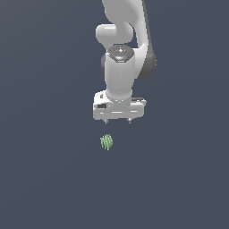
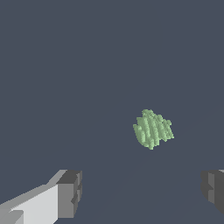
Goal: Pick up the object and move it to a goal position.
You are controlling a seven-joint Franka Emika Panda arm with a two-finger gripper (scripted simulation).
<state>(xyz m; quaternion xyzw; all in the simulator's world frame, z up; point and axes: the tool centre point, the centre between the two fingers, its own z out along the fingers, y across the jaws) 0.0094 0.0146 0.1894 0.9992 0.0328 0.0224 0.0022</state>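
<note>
The object [image 1: 106, 142] is a tiny light-green ribbed clump with ragged edges, lying on the dark grey surface. In the exterior view it sits just below my white gripper [image 1: 117, 121] and slightly toward the exterior view's left of it, apart from the fingers. The wrist view shows the clump [image 2: 152, 128] ahead of and between my two grey fingertips [image 2: 70, 192], nearer the other fingertip [image 2: 213, 189]. The jaws stand wide apart and hold nothing.
The white arm [image 1: 125, 40] rises above the gripper toward the top of the exterior view. A plain dark grey surface [image 1: 44, 179] fills the rest of both views.
</note>
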